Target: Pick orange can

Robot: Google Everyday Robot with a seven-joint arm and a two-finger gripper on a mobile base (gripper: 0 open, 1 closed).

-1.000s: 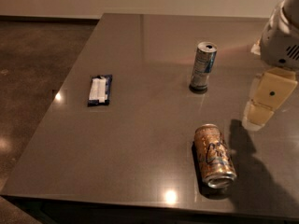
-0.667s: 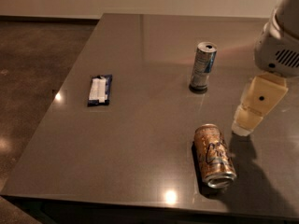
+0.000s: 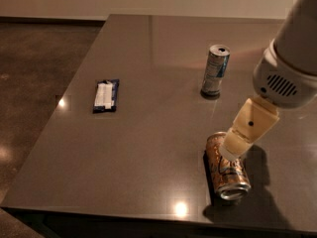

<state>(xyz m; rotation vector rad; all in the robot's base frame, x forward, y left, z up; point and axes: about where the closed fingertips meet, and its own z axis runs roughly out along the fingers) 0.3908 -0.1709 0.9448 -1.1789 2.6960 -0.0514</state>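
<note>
The orange can [image 3: 227,170] lies on its side near the front right of the dark table [image 3: 148,133], its silver open end toward the front edge. It has an orange-gold mottled body with dark lettering. My gripper [image 3: 232,150] hangs from the arm at the right and reaches down over the can's far half, its cream finger [image 3: 247,130] covering part of the can. I cannot tell whether it touches the can.
A slim silver-blue can [image 3: 215,71] stands upright behind the orange can. A flat dark blue and white packet [image 3: 106,95] lies at the left of the table. The table's front edge [image 3: 124,214] is close to the orange can.
My gripper has moved left and down, from beside the orange can's far right to directly over the can. The cans and packet have not moved.
</note>
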